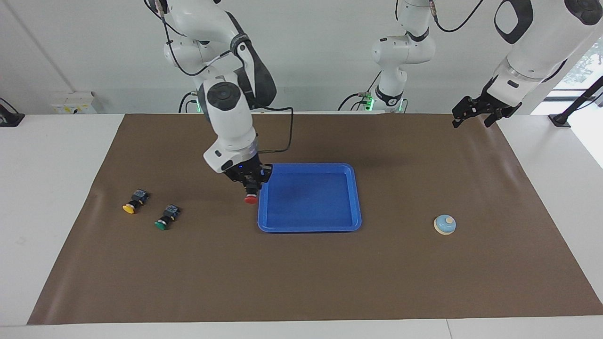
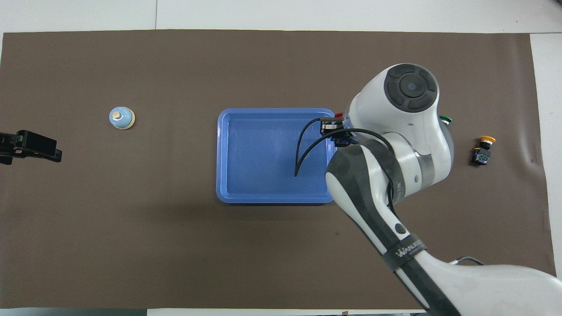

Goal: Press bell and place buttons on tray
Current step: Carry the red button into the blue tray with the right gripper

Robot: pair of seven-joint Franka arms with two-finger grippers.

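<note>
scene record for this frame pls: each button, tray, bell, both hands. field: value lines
red button: held in the air by the right hand, at the tray edge toward the right arm's end
right hand: shut on the red button
green button: on the mat, toward the right arm's end
yellow button: on the mat beside the green button, closer still to that end
tray: mid-table, nothing in it
bell: on the mat toward the left arm's end, untouched
left hand: open, waiting raised over the mat corner nearest its base
</note>
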